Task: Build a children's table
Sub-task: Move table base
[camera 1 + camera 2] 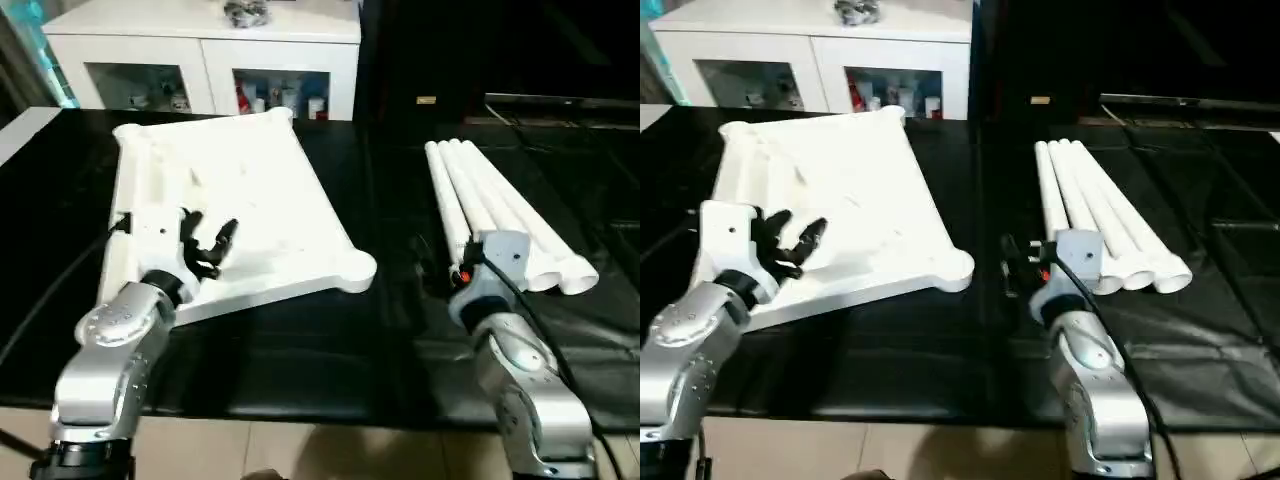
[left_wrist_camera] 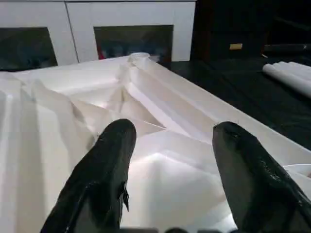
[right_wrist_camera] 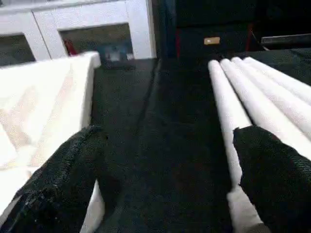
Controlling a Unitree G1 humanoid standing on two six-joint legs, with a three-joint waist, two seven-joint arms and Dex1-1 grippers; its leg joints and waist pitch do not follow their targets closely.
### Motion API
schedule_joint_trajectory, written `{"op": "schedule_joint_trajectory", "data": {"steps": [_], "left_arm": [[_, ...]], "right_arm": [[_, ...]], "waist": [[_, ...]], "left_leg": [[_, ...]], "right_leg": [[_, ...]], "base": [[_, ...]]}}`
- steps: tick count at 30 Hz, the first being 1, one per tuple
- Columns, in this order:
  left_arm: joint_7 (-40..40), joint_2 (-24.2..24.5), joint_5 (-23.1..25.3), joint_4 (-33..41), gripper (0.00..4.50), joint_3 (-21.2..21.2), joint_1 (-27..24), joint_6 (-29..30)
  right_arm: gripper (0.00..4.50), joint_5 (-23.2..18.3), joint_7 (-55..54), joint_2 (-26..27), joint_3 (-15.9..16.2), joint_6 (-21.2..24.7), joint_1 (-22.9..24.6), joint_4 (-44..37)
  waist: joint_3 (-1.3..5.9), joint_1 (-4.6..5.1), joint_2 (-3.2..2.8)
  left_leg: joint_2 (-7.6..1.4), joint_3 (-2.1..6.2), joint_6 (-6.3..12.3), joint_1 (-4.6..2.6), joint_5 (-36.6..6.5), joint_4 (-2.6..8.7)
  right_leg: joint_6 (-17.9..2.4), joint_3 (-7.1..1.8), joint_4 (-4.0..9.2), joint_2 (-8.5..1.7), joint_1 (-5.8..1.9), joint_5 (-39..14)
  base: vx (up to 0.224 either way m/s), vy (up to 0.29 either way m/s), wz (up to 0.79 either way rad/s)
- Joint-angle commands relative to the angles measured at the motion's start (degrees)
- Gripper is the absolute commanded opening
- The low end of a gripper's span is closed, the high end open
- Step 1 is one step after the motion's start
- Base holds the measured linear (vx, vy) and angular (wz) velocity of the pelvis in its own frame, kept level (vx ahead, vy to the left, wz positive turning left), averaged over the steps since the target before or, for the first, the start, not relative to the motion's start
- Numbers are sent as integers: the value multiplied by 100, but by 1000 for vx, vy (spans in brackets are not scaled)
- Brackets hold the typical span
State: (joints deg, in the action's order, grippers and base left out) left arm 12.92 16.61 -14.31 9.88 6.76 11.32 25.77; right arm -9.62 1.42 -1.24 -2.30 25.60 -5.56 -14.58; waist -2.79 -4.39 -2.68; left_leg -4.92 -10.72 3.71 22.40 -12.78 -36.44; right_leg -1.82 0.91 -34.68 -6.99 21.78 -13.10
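Left gripper [image 1: 208,243]: jaws partly open, empty, poised over the near end of the white plastic rectangular table top [image 1: 240,190], which lies ribbed underside up on the black-covered bench [image 1: 300,350]. Right gripper [image 3: 170,170]: jaws spread wide, empty, between the top's edge and the four white tapered round plastic legs [image 1: 500,210], which lie side by side on the bench at the right. Judgement: the legs are light, stiff and smooth, liable to roll or slip; grip the nearest leg mid-shaft, squarely across its round body. The top is broad and rigid; hold it by an edge or rib.
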Motion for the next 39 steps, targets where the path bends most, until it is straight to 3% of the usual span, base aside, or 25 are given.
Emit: {"op": "schedule_joint_trajectory", "data": {"steps": [1,2,3,6,16,17,18,20,22,24,25,26,27,28,29,30,31,32,33,34,35,36,37,38,39], "left_arm": [[-11,9,37,-71,289,-7,96,11],[3,-1,8,-127,289,17,134,16],[5,-1,3,-175,289,37,173,22],[27,11,33,-287,289,-7,290,73],[-42,-149,-18,-227,289,-75,307,156],[-86,-163,-20,-196,289,-49,281,177],[-98,-162,-29,-161,289,-30,239,192],[-103,-141,-14,-130,289,-24,200,205],[-99,-121,-9,-91,289,-6,164,206],[-93,-112,-15,-59,289,34,147,228],[-89,-111,-13,-57,289,50,144,233],[-89,-111,-13,-57,289,50,144,233],[-92,-111,0,-66,289,50,144,237],[-95,-108,14,-72,289,41,146,233],[-95,-108,17,-74,289,37,147,231],[-100,-111,15,-72,289,30,152,237],[-100,-111,15,-72,289,30,152,237],[-107,-113,14,-65,289,22,165,240],[-145,-102,51,-61,289,4,188,255],[-170,-94,80,-61,289,-6,202,265],[-177,-77,132,-57,289,-31,208,211],[-169,-48,181,-42,289,-72,212,199],[-166,-27,233,-12,289,-108,201,222],[-186,-55,222,20,289,-99,187,261],[-215,-94,195,45,289,-77,176,310]], "right_arm": [[450,-35,-80,-17,-117,31,-3,-31],[450,-33,-74,-12,-108,28,28,-73],[450,-27,-90,5,-113,37,60,-106],[450,-70,-143,46,-219,111,151,-175],[450,-180,-136,49,-294,306,-4,-9],[450,-171,-130,42,-269,338,-33,21],[450,-170,-110,26,-248,377,-53,29],[450,-157,-71,-6,-216,418,-69,29],[450,-186,-15,-21,-197,446,-71,17],[450,-218,-20,-6,-201,508,-56,-3],[450,-225,-44,9,-208,528,-45,-14],[450,-225,-44,9,-208,528,-45,-14],[450,-246,-70,26,-226,556,-37,-22],[450,-258,-81,32,-240,561,-33,-24],[450,-260,-84,32,-245,561,-32,-23],[450,-258,-85,26,-253,563,-37,-9],[450,-258,-85,26,-253,563,-37,-9],[450,-246,-100,20,-269,565,-55,18],[450,-266,-70,23,-271,511,-76,30],[450,-284,-44,28,-269,469,-87,31],[450,-287,-24,24,-264,491,-94,24],[450,-256,-22,6,-246,520,-100,22],[450,-252,-23,6,-241,553,-107,28],[450,-240,-23,-5,-231,585,-118,31],[450,-237,-18,-15,-228,596,-126,33]], "waist": [[299,137,-151],[303,153,-149],[277,192,-110],[271,228,-129],[255,254,12],[253,230,23],[250,222,178],[260,42,104],[246,-33,59],[275,-17,-43],[397,102,-199],[384,265,-245],[431,271,-290],[389,199,-201],[377,179,-136],[391,148,11],[423,110,194],[463,-2,478],[359,16,229],[301,7,162],[183,-7,132],[184,56,9],[263,111,-195],[255,221,-351],[265,355,-384]], "left_leg": [[-623,340,-584,-271,-1851,1024],[-600,377,-1257,-267,-2537,1030],[-558,355,-1613,-290,-3207,1015],[-561,457,-1589,-305,-3649,906],[-568,439,-764,-128,-2739,796],[-536,386,-524,-126,-2541,729],[-530,355,-330,-83,-2328,673],[-625,479,239,30,-1228,263],[-732,628,371,135,-1027,103],[-719,595,411,11,-1375,409],[-580,469,604,-318,-1165,698],[-508,493,843,-406,-696,798],[-517,429,1274,-505,682,860],[-736,397,1608,-363,1557,829],[-798,376,1707,-308,1655,879],[-740,355,1341,-344,846,924],[-624,242,798,-264,6,798],[-293,207,349,100,-764,181],[-165,916,-416,366,-965,-953],[-162,1115,-1103,613,-1027,-1073],[-290,1041,-1299,346,-985,-717],[-378,927,-1058,18,-720,-10],[-513,957,-1123,-77,-525,312],[-835,1245,-1230,-211,-1002,574],[-1168,1414,-1741,-310,-1318,778]], "right_leg": [[-167,221,-24,269,40,-364],[-6,128,68,140,37,-332],[126,42,212,72,62,-716],[170,-84,399,-104,51,-1535],[-43,-159,571,-278,-25,-2191],[-119,-218,663,-394,-11,-2406],[-140,-262,725,-468,-41,-2541],[-366,-632,935,-1083,-166,-2854],[-483,-694,995,-1273,-187,-3167],[-529,-432,816,-772,-79,-2959],[-318,-16,419,-30,102,-1934],[-138,217,32,345,253,-1318],[284,477,-632,564,446,-724],[670,490,-757,418,483,-498],[726,471,-758,307,427,-376],[652,321,-475,118,330,-281],[571,85,-143,-260,256,-187],[1075,-417,208,-1041,-38,-238],[637,-872,635,-1663,-57,-628],[31,-617,523,-1377,-337,-1252],[-811,-176,572,-951,-302,-1580],[-1194,247,515,-374,-263,-2044],[-1079,325,305,-11,-292,-1737],[-718,296,-148,369,-29,-926],[-278,225,-327,318,1,85]], "base": [[-64,114,4],[-71,69,4],[-65,23,5],[-58,-2,-1],[-11,-25,-2],[0,0,0],[0,0,0],[0,0,0],[20,73,-6],[33,123,-2],[34,140,0],[29,157,8],[18,123,15],[18,123,15],[-7,92,0],[-32,65,-15],[-32,65,-15],[-41,80,-4],[-31,119,-16],[-31,119,-16],[-40,148,-32],[-49,204,-8],[-49,204,-8],[-53,216,15],[-51,166,13]]}}
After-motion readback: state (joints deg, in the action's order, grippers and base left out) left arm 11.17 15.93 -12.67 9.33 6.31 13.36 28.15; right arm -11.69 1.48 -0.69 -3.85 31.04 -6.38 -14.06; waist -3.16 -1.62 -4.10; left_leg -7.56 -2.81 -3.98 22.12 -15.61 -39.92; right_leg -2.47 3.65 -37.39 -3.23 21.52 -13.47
